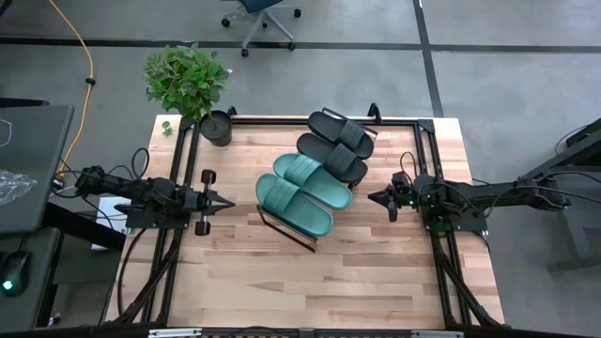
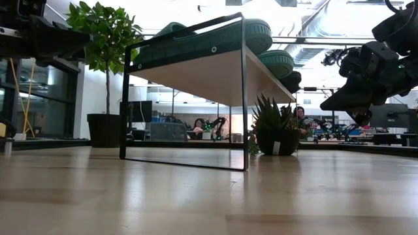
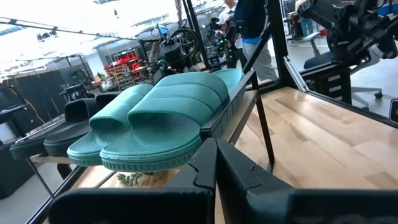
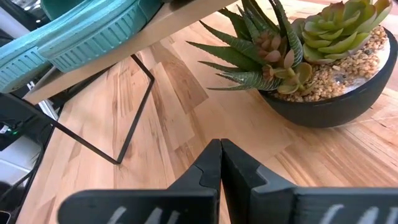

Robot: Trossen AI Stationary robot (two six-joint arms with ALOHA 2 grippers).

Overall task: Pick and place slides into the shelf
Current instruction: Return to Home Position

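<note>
The tabletop (image 1: pixel 376 277) is carrying the shelf (image 1: pixel 284 229) between the left claw (image 1: pixel 228 202) and right claw (image 1: pixel 374 197). Two teal slides (image 1: pixel 315 181) and two black slides (image 1: pixel 333 157) are lying on the shelf, the teal ones just ahead of the left claw.

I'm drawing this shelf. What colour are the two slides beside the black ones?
Those two slides are teal-green all over. The left wrist view shows them best.

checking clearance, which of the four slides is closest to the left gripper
The outer teal slide, at the row's end opposite the black slides, nearest the left gripper. The other teal slide sits farther along.
</note>
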